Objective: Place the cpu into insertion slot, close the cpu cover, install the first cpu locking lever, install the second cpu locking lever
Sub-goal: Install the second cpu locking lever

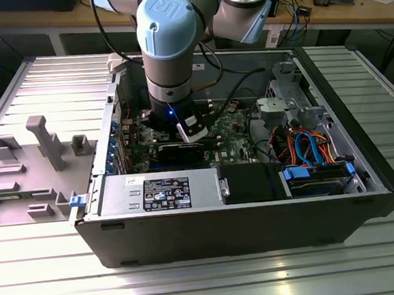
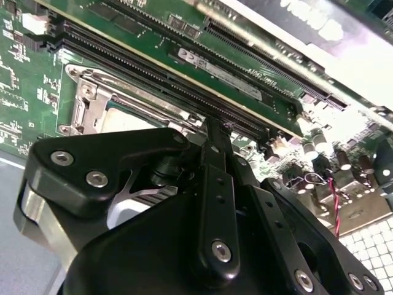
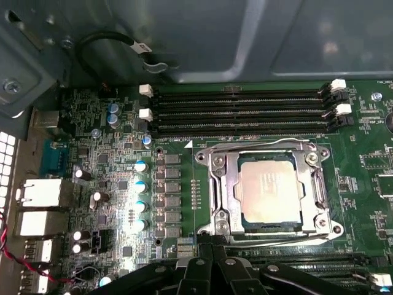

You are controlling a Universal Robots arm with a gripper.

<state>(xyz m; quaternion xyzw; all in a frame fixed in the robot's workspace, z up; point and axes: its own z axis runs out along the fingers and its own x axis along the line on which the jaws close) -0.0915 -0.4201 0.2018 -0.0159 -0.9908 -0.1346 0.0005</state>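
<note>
The cpu [image 3: 267, 190] lies silver side up in the insertion slot [image 3: 216, 228] on the green board. Flat over the slot is the cpu cover [image 3: 222, 184], framing the chip. A thin metal lever [image 3: 258, 146] runs along one side of the socket and another lever [image 3: 276, 237] along the opposite side; I cannot tell whether they are latched. My gripper [image 3: 212, 246] is shut with nothing seen between its fingers, its tip at the socket's edge by that second lever. The second wrist view has the gripper [image 2: 214, 126] against the cpu cover [image 2: 86, 92]. The exterior view has the gripper [image 1: 190, 136] down inside the computer case.
Long memory slots [image 3: 239, 110] flank the socket. A black card [image 1: 183, 150] lies just in front of the gripper, with the silver power-supply box [image 1: 159, 191] beyond it. A drive bay with blue and orange cables [image 1: 313, 152] fills the exterior view's right. Grey fixtures [image 1: 34, 160] stand outside the case.
</note>
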